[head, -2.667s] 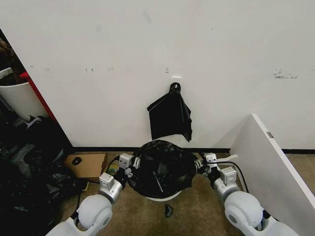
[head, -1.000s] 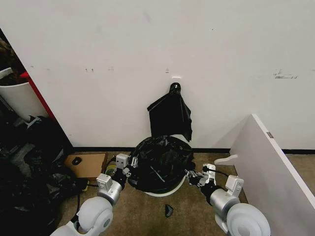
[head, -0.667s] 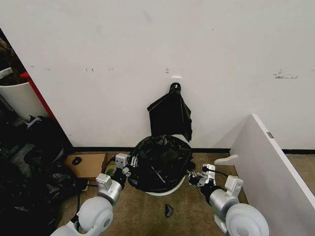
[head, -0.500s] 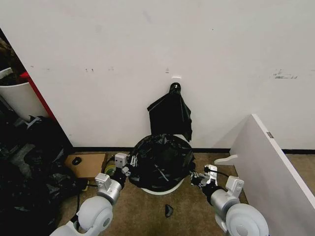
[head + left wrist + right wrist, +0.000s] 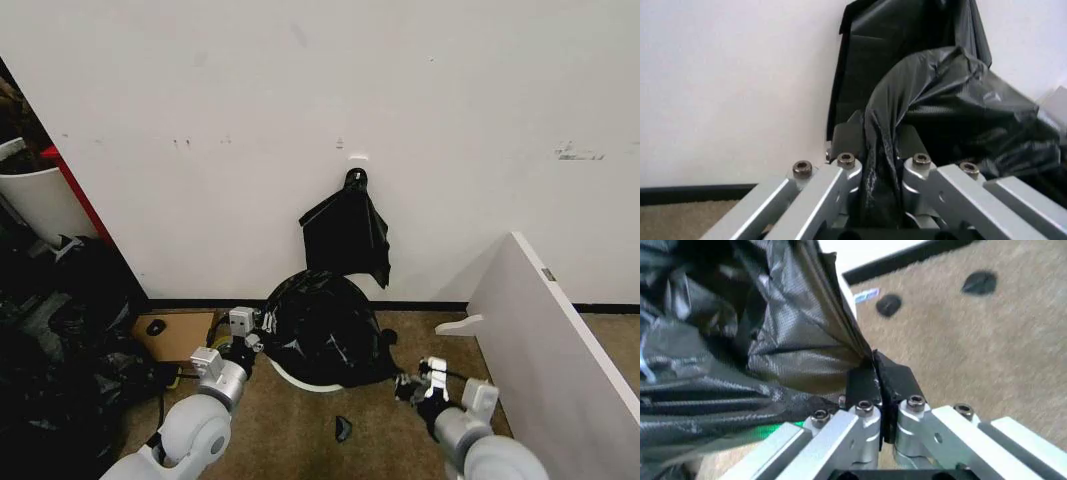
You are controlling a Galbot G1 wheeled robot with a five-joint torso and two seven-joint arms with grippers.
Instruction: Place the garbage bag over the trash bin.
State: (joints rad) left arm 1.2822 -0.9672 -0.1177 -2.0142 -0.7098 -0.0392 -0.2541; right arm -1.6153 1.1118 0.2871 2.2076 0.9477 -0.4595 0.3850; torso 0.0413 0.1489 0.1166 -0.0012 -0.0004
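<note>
We face a white wall (image 5: 300, 120) that meets a tan carpet (image 5: 300, 410) along a black baseboard. At the foot of the wall stands the trash bin (image 5: 305, 378), of which a strip of white rim shows low at the front. The garbage bag (image 5: 325, 325) is draped over it as a glossy black dome and hides nearly all of it. Just above, a flat black bunch of bags (image 5: 345, 235) hangs from a hook on the wall.

Our left gripper (image 5: 252, 338) is at the bag's left edge. In the left wrist view its fingers (image 5: 907, 137) are pressed together on a fold of the bag (image 5: 953, 110). Our right gripper (image 5: 405, 383) is low at the bag's lower right corner. In the right wrist view its fingers (image 5: 897, 377) are pinched on the bag's edge (image 5: 740, 340), which is stretched taut from the bin.

A white board (image 5: 545, 320) leans at the right, and dark sacks (image 5: 60, 340) are heaped at the left.
</note>
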